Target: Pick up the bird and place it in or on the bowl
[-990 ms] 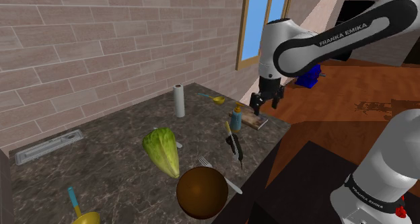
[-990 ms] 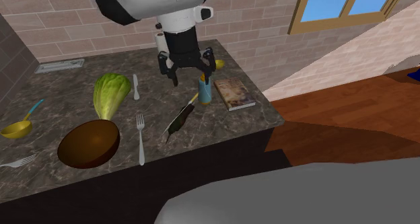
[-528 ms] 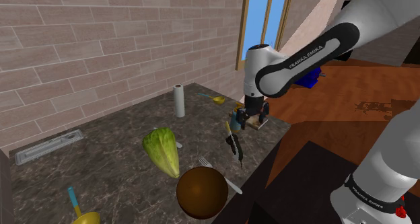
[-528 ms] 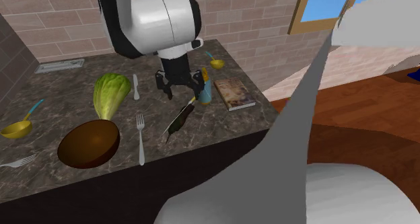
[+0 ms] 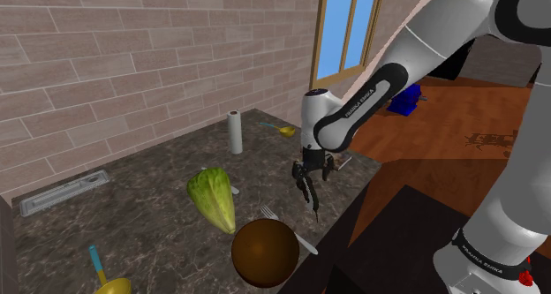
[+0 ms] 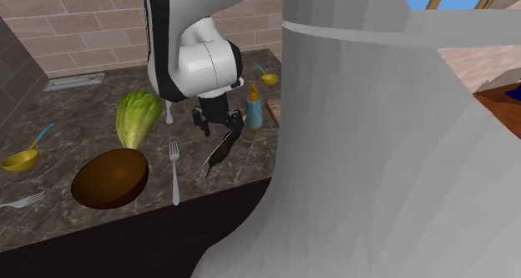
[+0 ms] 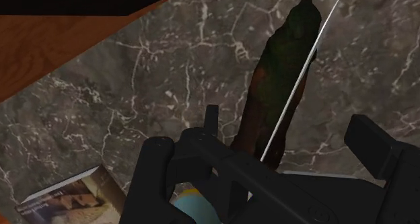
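Observation:
The bird (image 5: 308, 194) is a dark, slim shape lying on the marble counter near its front edge, also seen as the bird (image 6: 217, 154) and the bird (image 7: 276, 88). A thin knife blade (image 7: 299, 81) lies along it. My gripper (image 5: 310, 171) hangs just above the bird's far end, fingers open and apart, gripper (image 6: 219, 128) low over it. In the wrist view the gripper (image 7: 269, 159) straddles the bird without touching it. The brown bowl (image 5: 264, 252) stands further along the counter, bowl (image 6: 109, 178).
A lettuce head (image 5: 212, 198) lies between bird and wall. A fork (image 6: 174, 172) lies beside the bowl. A blue bottle (image 6: 254, 109) and a book (image 7: 67, 199) are close behind the gripper. A paper roll (image 5: 235, 131) stands at the back. The counter edge (image 6: 234, 189) is near.
The arm has swung down and toward the shoulder view's left, from above the book and bottle to just over the bird. The fingers stayed open.

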